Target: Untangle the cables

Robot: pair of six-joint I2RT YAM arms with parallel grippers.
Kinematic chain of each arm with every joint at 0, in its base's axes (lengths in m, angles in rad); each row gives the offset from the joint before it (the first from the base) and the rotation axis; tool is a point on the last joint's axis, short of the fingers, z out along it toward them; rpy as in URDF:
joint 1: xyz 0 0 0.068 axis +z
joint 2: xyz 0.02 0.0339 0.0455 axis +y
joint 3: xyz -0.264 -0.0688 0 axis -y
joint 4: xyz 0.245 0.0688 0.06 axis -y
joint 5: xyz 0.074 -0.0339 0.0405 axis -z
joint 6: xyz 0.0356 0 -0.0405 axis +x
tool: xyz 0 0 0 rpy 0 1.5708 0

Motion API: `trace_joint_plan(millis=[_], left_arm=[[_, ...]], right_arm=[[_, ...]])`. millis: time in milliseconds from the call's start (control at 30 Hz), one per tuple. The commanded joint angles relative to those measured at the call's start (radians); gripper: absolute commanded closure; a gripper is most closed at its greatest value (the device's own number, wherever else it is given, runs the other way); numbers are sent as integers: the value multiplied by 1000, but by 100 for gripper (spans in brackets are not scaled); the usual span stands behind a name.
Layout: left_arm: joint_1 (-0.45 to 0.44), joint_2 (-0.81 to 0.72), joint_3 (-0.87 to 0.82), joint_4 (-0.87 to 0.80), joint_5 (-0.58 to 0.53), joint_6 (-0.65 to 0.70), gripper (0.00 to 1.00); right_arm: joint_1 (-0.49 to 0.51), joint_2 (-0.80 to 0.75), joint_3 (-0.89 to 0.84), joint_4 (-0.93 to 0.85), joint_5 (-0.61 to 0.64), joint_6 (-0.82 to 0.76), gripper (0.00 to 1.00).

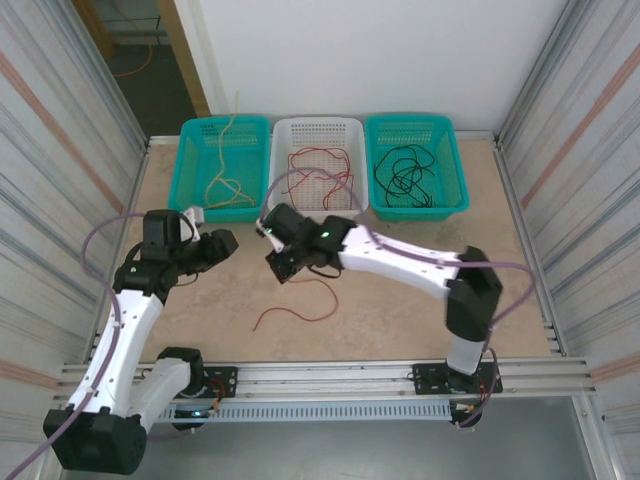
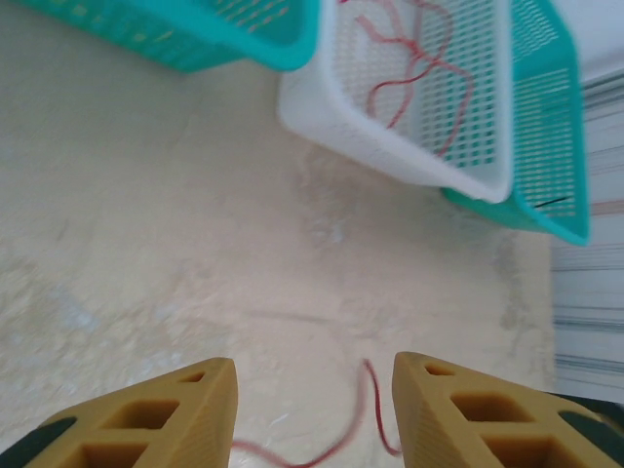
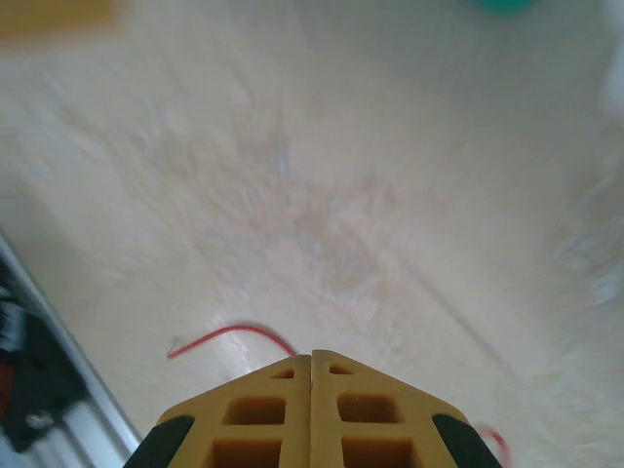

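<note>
- Right gripper [image 3: 311, 359] up close in its own view: jaws squeezed flat together, with the loose red cable [image 3: 234, 330] curling in from ten o'clock right up to the tips. Looks pinched there, though hard to be sure through the blur.
- Left gripper [image 2: 314, 363]: jaws half open, holding nothing, hanging over a bend of that same cable at six o'clock in its view.
- Seen from above: loose red cable on the bare table [image 1: 380, 330], at about six o'clock from the right gripper and well apart from the baskets.
- At twelve o'clock on the table, three baskets in a row: left teal basket [image 1: 225, 121] with pale yellow cables [image 1: 225, 185], white basket [image 1: 318, 121] with red cables [image 1: 320, 175], right teal basket [image 1: 410, 118] with black cables [image 1: 405, 175].
- Step in hand, at a guess: carrying the loose red one to the white basket.
- To do it well:
  - Lift slowly and straight up, to stop any slipping from the tips.
  - Get the whole tail off the table before swinging toward twelve o'clock.
  - Go high over the white rim, away from snags.
  - Let go only above the middle, with no end left over the side.
  - Park the left gripper off at nine o'clock, clear of the dangling tail.
</note>
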Motion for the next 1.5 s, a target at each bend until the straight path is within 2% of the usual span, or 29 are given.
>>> trace_joint_plan(millis=[0, 133, 367, 500, 600, 900, 1167, 1267, 1467], left_arm=[[2, -38, 29, 141, 103, -17, 53], [-63, -74, 11, 251, 120, -31, 48], [-348, -57, 24, 381, 3, 50, 40], [-449, -3, 60, 411, -38, 102, 37], [-475, 32, 101, 390, -67, 142, 36], [-492, 79, 101, 420, -41, 138, 33], [-585, 141, 81, 498, -23, 137, 25], [-598, 164, 85, 509, -19, 127, 26], [-606, 196, 108, 476, -70, 139, 35]], right_arm=[[-13, -148, 8, 32, 42, 34, 100], [-49, -270, 24, 84, 35, 68, 100], [-83, -372, 117, 133, 16, 95, 100], [-108, -412, 138, 163, -21, 117, 100], [-119, -435, 146, 171, -30, 118, 100], [-127, -493, 147, 207, -41, 112, 100], [-127, -496, 176, 255, -97, 118, 100], [-127, -490, 184, 265, -112, 119, 100], [-127, -493, 183, 288, -130, 127, 100]])
